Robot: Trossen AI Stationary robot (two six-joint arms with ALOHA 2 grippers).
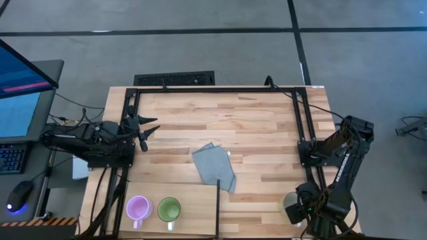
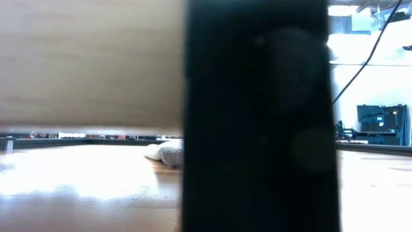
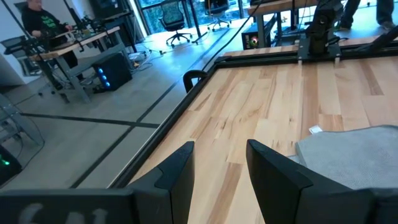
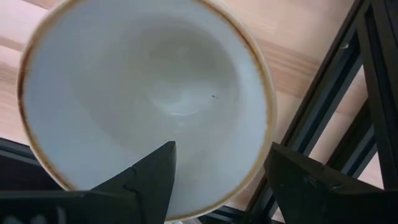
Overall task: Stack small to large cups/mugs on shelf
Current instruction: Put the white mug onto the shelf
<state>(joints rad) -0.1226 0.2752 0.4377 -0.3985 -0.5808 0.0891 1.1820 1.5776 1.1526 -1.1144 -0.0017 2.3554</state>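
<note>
On the left, our left gripper (image 1: 148, 129) waits over the table's left edge, well away from the mugs; its jaws stand partly apart with nothing between them, as the left wrist view shows, looking across bare planks toward the grey cloth (image 1: 215, 167)

Nearer the front, on the pale shelf (image 1: 193, 200), the purple mug (image 1: 138, 208) and the green mug (image 1: 169, 210) stand upright side by side, just beside each other, neither nested in the other

Moving right past the cloth in the middle of the table, we come to the front right corner, where our right gripper (image 4: 217, 180) hangs over the cream mug (image 4: 146, 102). In the right wrist view the mug's open mouth fills the picture, with one finger (image 4: 146, 180) lying across the bowl and the other outside the rim, so the jaws are wide and straddling the wall. We cannot tell whether they press on it yet. The mug sits beside the black frame rails (image 4: 336, 93), apart from the other two

We judge that we are at the pick of the cream mug, the largest one. Nothing is stacked so far. The next move calls for closing firmly on the rim, lifting clear of the rails, and carrying the mug leftward to the shelf without clipping the frame
</note>
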